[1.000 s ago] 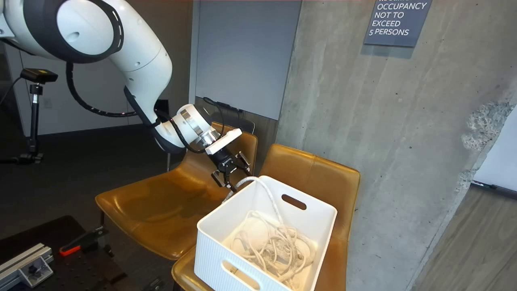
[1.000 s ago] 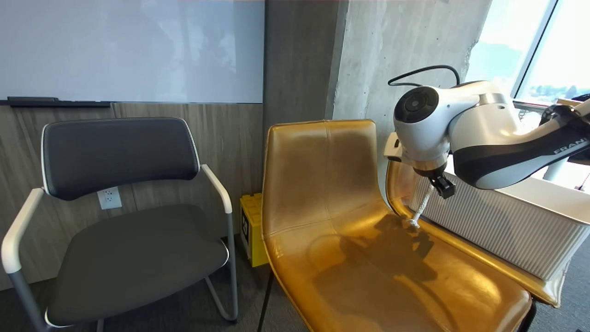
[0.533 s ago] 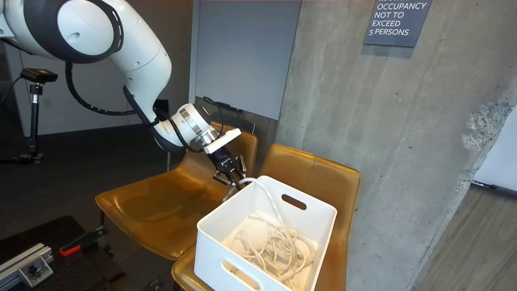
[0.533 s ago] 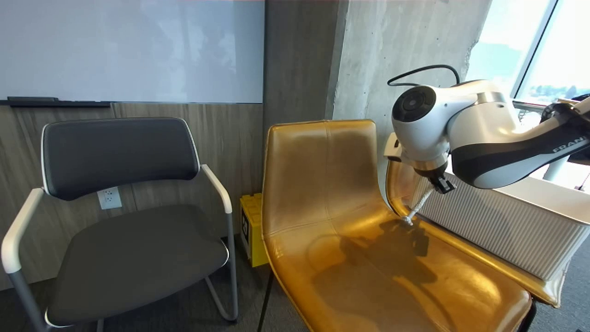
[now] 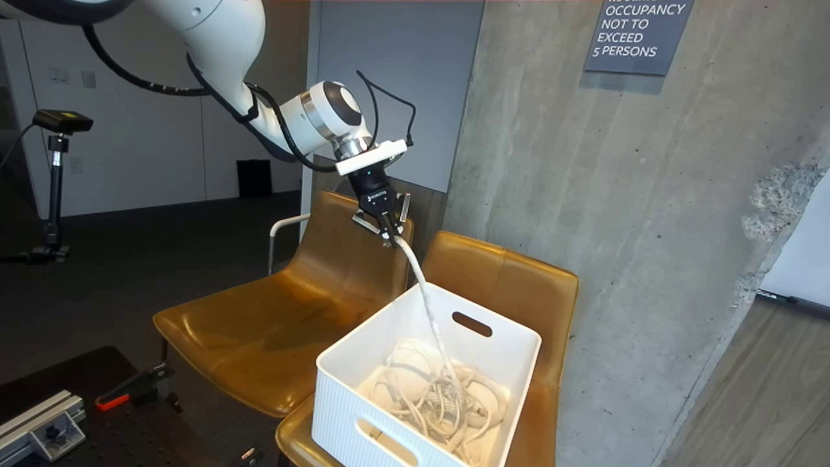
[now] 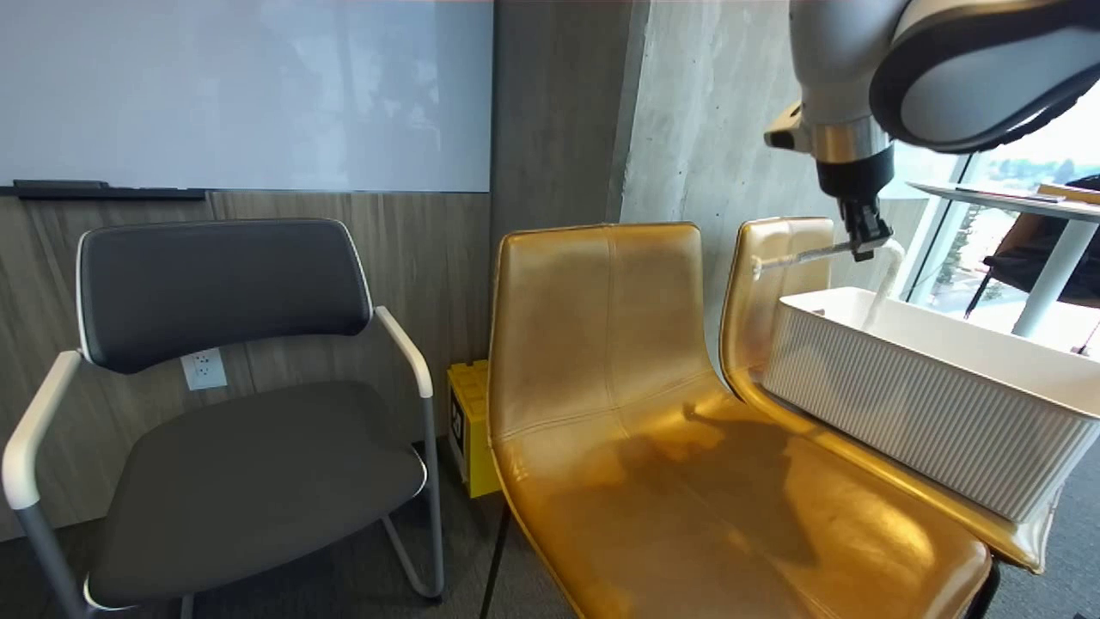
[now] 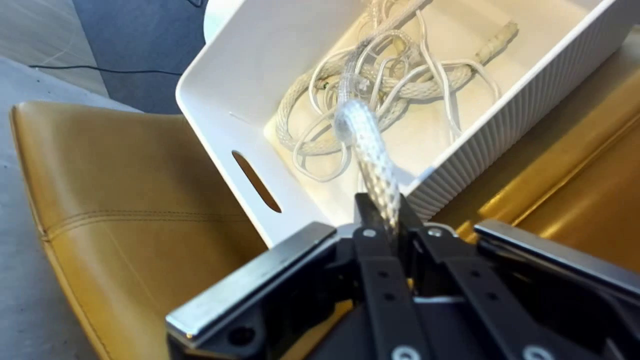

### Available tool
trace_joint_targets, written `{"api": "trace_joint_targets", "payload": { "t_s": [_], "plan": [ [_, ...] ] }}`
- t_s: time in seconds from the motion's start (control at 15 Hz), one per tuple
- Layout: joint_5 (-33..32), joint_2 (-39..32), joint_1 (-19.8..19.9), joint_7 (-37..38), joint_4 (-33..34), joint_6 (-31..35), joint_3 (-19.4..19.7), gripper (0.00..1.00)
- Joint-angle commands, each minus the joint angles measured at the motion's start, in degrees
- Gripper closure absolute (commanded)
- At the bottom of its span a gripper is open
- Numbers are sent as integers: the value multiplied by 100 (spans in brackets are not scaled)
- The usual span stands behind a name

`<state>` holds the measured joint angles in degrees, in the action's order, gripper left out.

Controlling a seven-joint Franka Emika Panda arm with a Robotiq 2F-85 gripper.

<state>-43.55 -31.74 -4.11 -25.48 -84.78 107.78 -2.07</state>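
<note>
My gripper is shut on a white braided rope and hangs above the back corner of a white bin. From the jaws the rope runs down into the bin, where more cord lies in a tangle. In the wrist view the rope passes between the fingertips, blurred near the camera. A short free end of rope sticks out sideways past the gripper in an exterior view. The bin, ribbed outside with handle slots, rests on a tan leather chair.
Beside the bin stands a second tan chair. A dark grey armchair and a yellow box are farther along. Behind the chairs rises a concrete wall. A metal fixture sits on a dark table near the front, with a camera stand behind.
The jaws have closed on the rope and the arm has risen. The rope, which lay over the bin's rim with its end by the chair seat, is now partly lifted.
</note>
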Motion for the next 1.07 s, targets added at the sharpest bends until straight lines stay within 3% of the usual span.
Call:
{"api": "trace_joint_targets", "payload": {
  "t_s": [0.0, 0.27, 0.67, 0.73, 0.8, 1.0],
  "plan": [
    [856, 459, 456, -306, 429, -592, 73, 97],
    [1810, 667, 1018, -292, 401, -728, 316, 97],
    [3409, 659, 1720, 6, -118, -28, 444, 97],
    [3614, 661, 1790, 30, -224, 78, 459, 64],
    [3797, 668, 1841, 60, -347, 204, 468, 64],
    [4119, 749, 1866, 120, -805, 706, 463, 42]
  ]
}}
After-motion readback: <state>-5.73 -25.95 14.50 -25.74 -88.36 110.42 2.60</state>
